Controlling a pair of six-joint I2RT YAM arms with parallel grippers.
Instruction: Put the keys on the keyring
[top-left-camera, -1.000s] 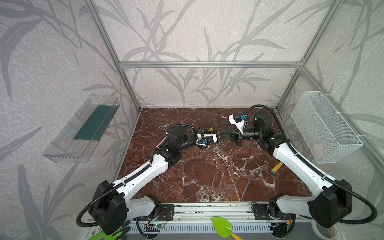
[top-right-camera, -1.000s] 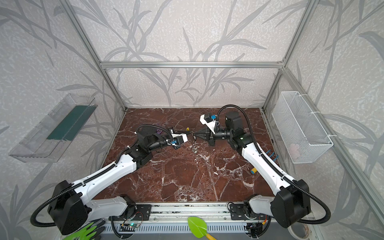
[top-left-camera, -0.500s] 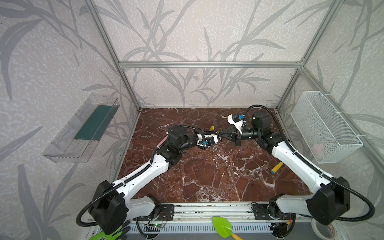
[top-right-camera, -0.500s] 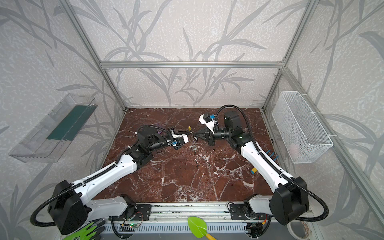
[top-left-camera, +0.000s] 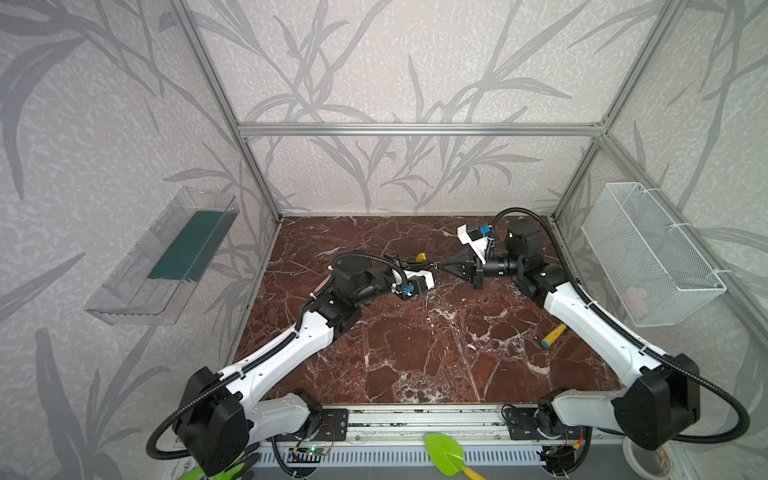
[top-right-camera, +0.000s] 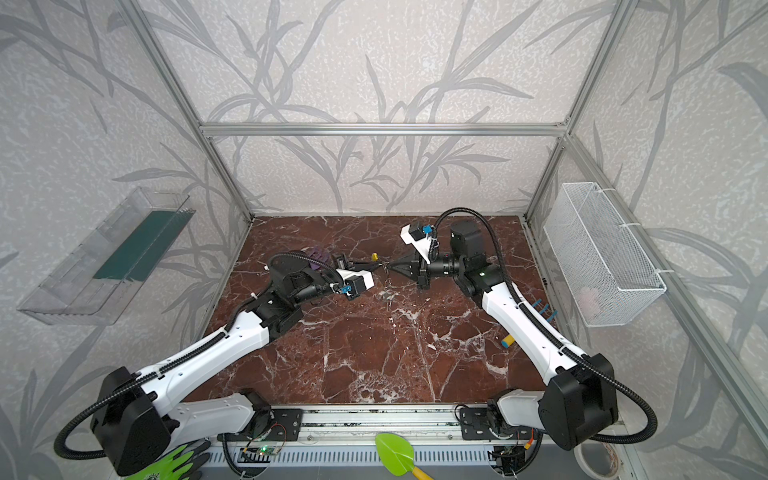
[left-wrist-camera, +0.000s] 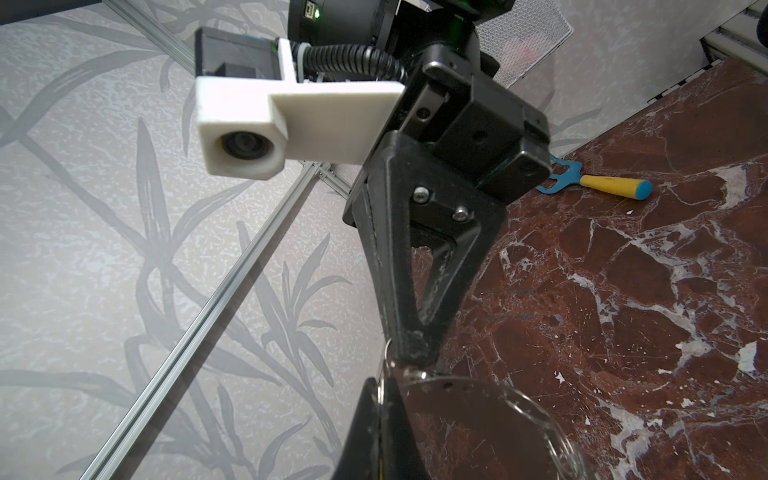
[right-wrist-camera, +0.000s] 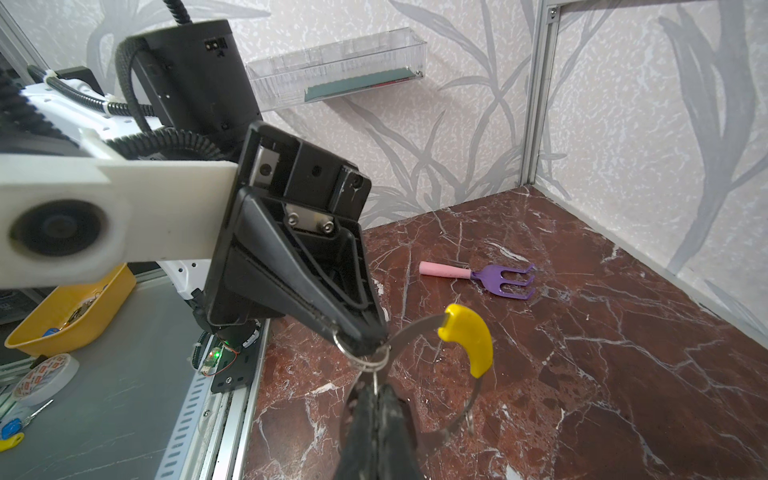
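Centrally, keyring (right-wrist-camera: 466, 337) hangs between meeting jaws, well clear of walls (top-left-camera: 415, 174).

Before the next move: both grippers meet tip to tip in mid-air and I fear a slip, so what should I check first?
1. Right gripper shut on the keys, by their small rings: ok.
2. Left gripper shut on the keyring: ok.
3. Keys threaded onto the keyring: cannot tell; the grippers hide the joint.
4. Yellow sleeve free of both grips: ok.
5. Purple fork and blue fork lying apart from the grippers: ok.
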